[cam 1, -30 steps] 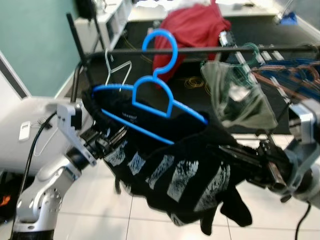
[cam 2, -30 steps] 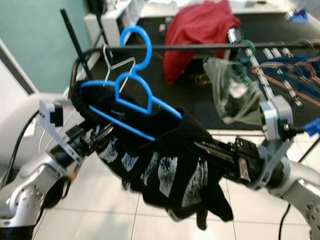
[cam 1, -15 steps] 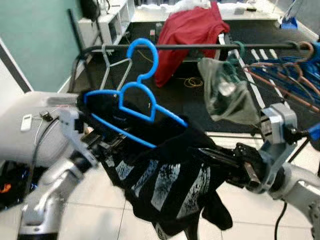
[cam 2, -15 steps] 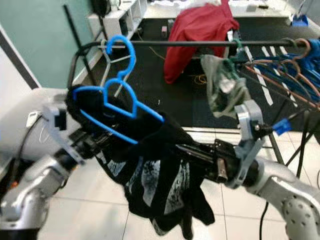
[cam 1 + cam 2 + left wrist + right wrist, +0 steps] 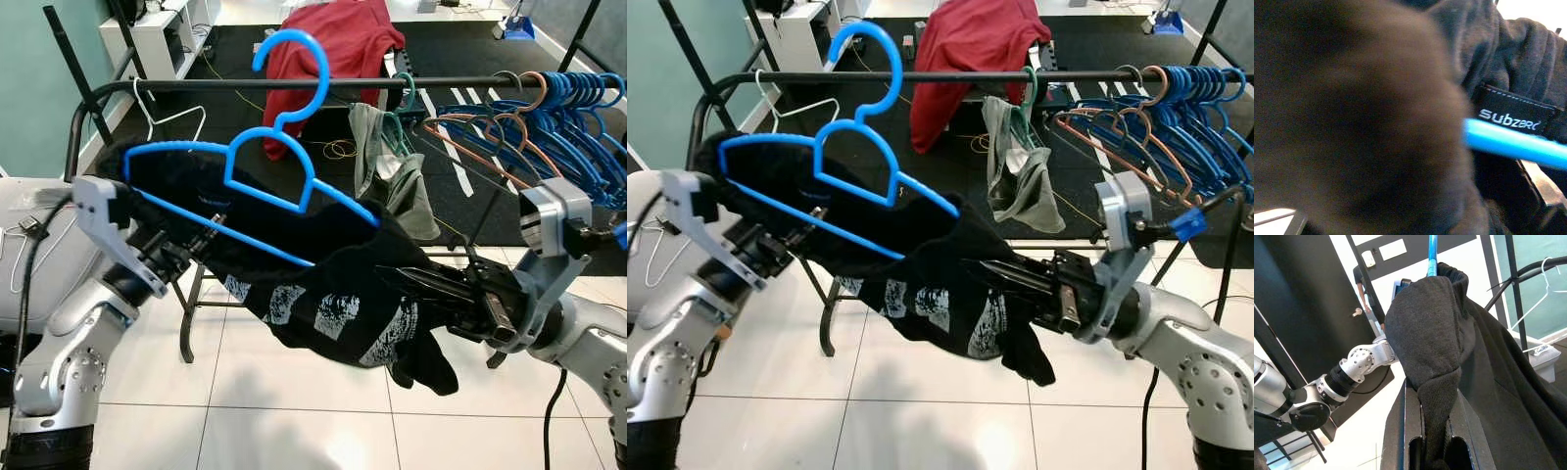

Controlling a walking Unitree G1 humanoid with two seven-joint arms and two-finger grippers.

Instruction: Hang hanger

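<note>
Moved since a second ago: bright blue plastic hanger (image 5: 257,166) with black printed T-shirt (image 5: 323,294), hook still about level with the black metal rail (image 5: 294,84) of the clothes rack; whole view also shifted, so camera moved too. Hook of that hanger free in the air, not over the rail, just in front of it in the head views. Shirt draped over the hanger's lower bar and shoulders, sagging down toward the white tiled floor (image 5: 294,421).

Left gripper (image 5: 201,240) at the hanger's left end, fingers buried in black cloth; cannot tell whether spread or pressed together. Blue bar and a black neck label visible close up in the left wrist view, much of it blurred dark fabric.

Right gripper (image 5: 994,274) reaching in from the right under the hanger's right shoulder, black fingers (image 5: 1400,431) pinching a fold of the shirt between them, as seen in the right wrist view.

On the rail: white wire hanger (image 5: 176,117) near the left end, grey-green garment (image 5: 392,176) on a green hanger about the middle, cluster of blue and brown hangers (image 5: 549,117) toward the right. Red garment (image 5: 333,49) behind the rack, over dark carpet.
</note>
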